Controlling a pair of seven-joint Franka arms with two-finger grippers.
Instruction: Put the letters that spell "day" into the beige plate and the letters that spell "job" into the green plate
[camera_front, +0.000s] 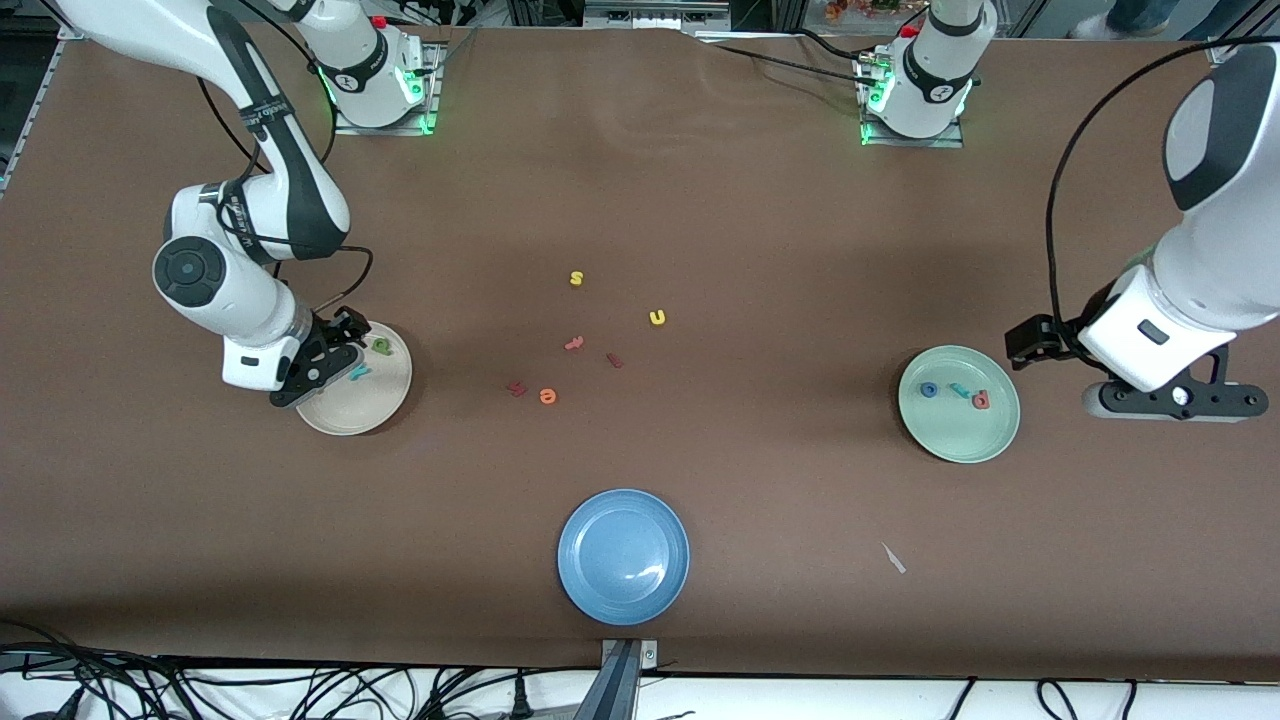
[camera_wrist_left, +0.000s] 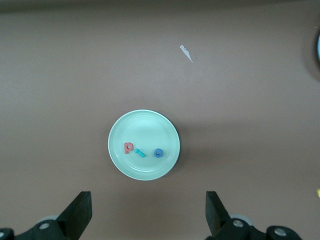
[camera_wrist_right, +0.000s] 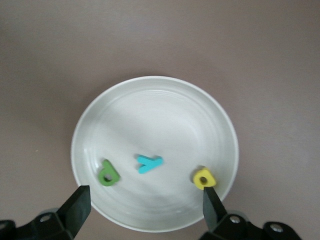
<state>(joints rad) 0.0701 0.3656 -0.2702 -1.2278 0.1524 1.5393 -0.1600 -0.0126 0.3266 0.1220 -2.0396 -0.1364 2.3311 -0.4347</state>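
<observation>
Right gripper (camera_wrist_right: 142, 202) is hanging with jaws apart over the beige plate (camera_wrist_right: 150, 100), where the yellow a (camera_wrist_right: 204, 178), teal y (camera_wrist_right: 149, 163) and green d (camera_wrist_right: 108, 174) are lying. Left gripper (camera_wrist_left: 148, 212) is waiting, spread wide, beside the green plate (camera_wrist_left: 145, 120) holding the blue o (camera_wrist_left: 158, 152), teal j (camera_wrist_left: 140, 153) and salmon b (camera_wrist_left: 128, 148). Both words look sorted; the next move is only lifting clear.

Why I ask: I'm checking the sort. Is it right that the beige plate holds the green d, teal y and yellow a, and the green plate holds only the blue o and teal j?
Not quite. The green plate holds three letters: the blue o, the teal j and also the salmon-red b, as the left wrist view shows. The beige plate holds the green d, teal y and yellow a, as you said.
</observation>
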